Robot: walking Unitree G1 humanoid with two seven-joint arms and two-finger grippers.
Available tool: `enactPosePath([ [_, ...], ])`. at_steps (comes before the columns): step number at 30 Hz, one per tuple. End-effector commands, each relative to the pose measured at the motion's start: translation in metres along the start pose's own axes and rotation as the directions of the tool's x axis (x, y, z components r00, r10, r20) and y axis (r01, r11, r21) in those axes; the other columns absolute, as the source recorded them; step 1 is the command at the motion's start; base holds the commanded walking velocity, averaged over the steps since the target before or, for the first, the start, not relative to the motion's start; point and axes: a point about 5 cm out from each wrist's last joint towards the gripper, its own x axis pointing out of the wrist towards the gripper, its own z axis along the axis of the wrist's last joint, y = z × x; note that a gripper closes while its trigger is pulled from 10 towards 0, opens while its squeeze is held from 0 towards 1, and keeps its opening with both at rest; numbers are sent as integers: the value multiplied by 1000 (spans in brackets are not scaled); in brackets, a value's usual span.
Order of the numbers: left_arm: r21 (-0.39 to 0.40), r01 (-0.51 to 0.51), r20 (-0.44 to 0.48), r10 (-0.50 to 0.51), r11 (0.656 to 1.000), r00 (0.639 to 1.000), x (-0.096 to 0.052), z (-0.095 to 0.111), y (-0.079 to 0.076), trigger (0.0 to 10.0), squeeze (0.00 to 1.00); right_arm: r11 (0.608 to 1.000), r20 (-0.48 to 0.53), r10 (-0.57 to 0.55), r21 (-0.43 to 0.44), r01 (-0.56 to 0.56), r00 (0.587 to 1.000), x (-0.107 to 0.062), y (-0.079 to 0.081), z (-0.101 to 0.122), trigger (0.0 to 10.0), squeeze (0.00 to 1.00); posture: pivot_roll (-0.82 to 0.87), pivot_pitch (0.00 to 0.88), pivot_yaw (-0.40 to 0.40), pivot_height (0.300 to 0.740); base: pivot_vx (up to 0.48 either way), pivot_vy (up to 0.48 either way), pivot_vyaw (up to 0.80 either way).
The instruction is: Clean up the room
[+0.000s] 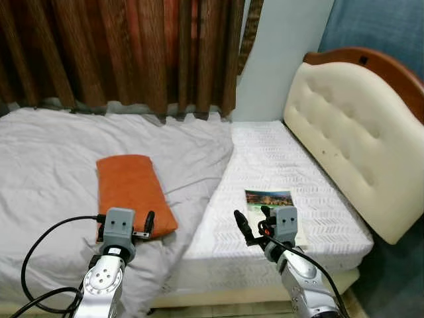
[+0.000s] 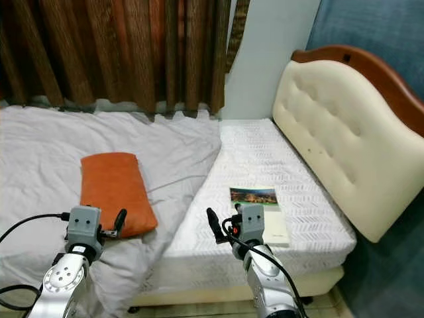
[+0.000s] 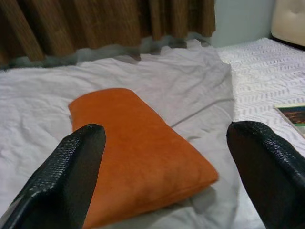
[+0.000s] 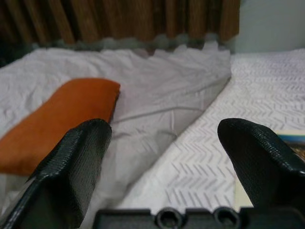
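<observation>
Both jaws spread: left gripper (image 3: 162,176) faces orange pillow (image 3: 138,152), head view adds headboard (image 1: 358,132).

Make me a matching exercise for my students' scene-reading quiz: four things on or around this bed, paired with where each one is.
Things:
1. orange pillow
2. booklet
3. curtain
4. headboard

Places:
A. on the bare white mattress
B. hanging behind the bed
C. on the grey sheet
D. upright along the mattress's right side

Pairs: 1-C, 2-A, 3-B, 4-D
</observation>
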Motion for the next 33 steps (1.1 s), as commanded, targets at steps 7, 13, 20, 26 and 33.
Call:
enactPosePath([
  [7,23,-10,1,10,1000,1000,0,2,-18,10000,0,1000,-23,1,-25,-2,1000,-6,-11,-3,10000,0,139,0,-93,740,0,411,74],
  [13,27,-13,25,12,1000,1000,3,7,-21,10000,0,1000,-32,2,-24,-2,1000,-6,-12,-4,10000,0,140,0,-97,740,0,0,239],
  [20,1,-24,10,24,1000,1000,5,7,-21,10000,0,999,-39,23,-29,-25,999,-5,-11,-5,10000,0,143,0,-97,740,408,251,0],
  [26,13,-5,11,5,1000,1000,6,8,-23,10000,0,999,-49,14,-28,-15,999,-6,-13,-8,10000,0,146,0,-97,740,442,0,0],
  [33,21,1,8,-1,1000,1000,7,9,-22,10000,0,1000,-53,-21,-21,20,998,-6,-16,-9,10000,0,143,0,-87,740,447,0,0],
])
